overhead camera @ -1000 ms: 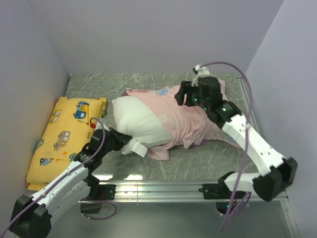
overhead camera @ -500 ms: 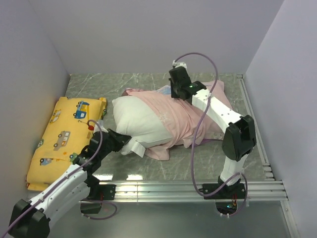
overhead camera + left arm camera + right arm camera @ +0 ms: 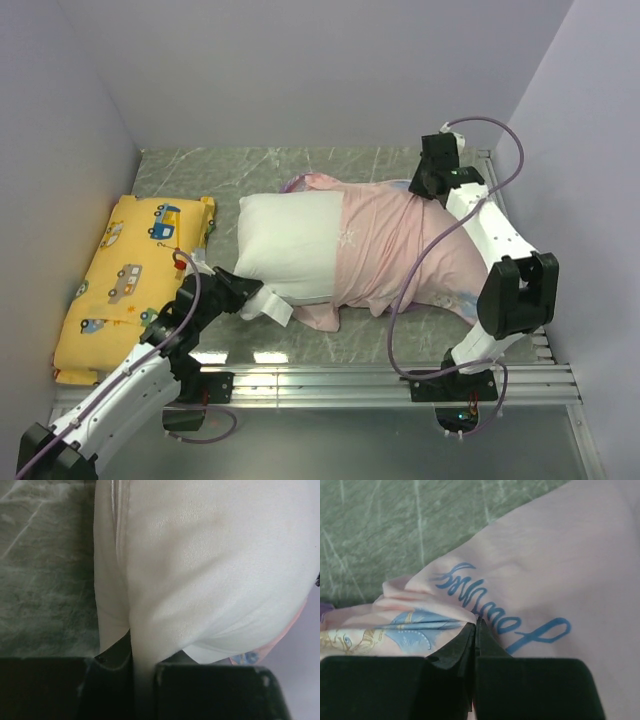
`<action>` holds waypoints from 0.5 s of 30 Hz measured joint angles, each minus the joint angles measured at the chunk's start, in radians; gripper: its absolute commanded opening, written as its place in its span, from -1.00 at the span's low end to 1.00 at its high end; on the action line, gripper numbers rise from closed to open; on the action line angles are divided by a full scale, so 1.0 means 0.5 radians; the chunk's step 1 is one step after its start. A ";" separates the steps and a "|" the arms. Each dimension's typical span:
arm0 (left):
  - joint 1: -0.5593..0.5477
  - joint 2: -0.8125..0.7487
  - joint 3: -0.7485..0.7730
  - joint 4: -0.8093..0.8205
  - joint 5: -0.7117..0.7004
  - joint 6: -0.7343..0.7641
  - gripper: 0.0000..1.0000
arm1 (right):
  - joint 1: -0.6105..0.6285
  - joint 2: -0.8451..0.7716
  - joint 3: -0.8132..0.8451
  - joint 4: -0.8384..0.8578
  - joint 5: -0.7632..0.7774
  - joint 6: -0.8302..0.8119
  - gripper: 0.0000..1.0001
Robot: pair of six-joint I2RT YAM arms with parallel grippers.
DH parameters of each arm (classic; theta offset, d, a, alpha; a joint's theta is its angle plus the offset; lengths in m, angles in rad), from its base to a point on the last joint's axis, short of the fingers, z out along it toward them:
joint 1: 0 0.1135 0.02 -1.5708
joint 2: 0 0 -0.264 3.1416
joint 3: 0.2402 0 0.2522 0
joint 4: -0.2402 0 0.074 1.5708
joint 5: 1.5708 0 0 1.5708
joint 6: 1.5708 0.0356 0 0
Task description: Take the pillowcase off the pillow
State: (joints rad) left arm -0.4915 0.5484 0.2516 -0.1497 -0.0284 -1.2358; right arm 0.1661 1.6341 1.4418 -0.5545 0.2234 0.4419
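The white pillow (image 3: pixel 290 245) lies mid-table, its left half bare. The pink pillowcase (image 3: pixel 400 245), turned to its pale side, covers the right half and trails toward the right wall. My left gripper (image 3: pixel 243 292) is at the pillow's near-left corner. In the left wrist view it (image 3: pixel 144 666) is shut on a fold of the white pillow (image 3: pixel 210 570). My right gripper (image 3: pixel 420 188) sits at the pillowcase's far-right edge. In the right wrist view it (image 3: pixel 476 625) is shut, pinching the pillowcase (image 3: pixel 545 570) beside mirrored blue lettering.
A yellow cushion (image 3: pixel 130 270) printed with vehicles lies along the left wall. Purple walls close in the left, back and right. A metal rail (image 3: pixel 330 375) runs along the near edge by the arm bases. Grey marble tabletop (image 3: pixel 200 170) shows at the far left.
My right arm swung from the pillow's far middle to the far right, dragging the pillowcase with it. More white pillow is bare and it slid slightly right. The left grip held.
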 measured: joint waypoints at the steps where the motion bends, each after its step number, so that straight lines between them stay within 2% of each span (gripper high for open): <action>1: 0.000 0.017 0.000 0.000 -0.005 0.001 -0.99 | 0.034 -0.004 -0.007 0.013 -0.001 0.002 -0.58; 2: 0.000 0.027 0.001 0.000 -0.008 0.002 -0.99 | 0.070 -0.005 -0.008 0.020 0.002 -0.008 -0.37; 3: 0.000 0.041 0.006 -0.002 -0.013 0.004 -0.99 | 0.111 -0.010 -0.008 0.023 0.016 -0.021 -0.02; 6: 0.000 0.083 0.066 -0.044 -0.040 0.031 -0.99 | 0.281 -0.068 -0.016 0.014 0.090 -0.063 0.38; 10: 0.000 0.130 0.172 -0.119 -0.083 0.090 -0.99 | 0.526 -0.381 -0.150 0.011 0.129 -0.092 0.50; 15: 0.000 0.137 0.239 -0.193 -0.116 0.146 -0.99 | 0.678 -1.115 -0.543 0.079 0.111 -0.050 0.52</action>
State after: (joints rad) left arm -0.4915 0.6170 0.3710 -0.2462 -0.0864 -1.1625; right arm 0.5049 1.0767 1.1702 -0.5152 0.2790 0.4168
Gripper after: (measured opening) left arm 0.118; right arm 0.758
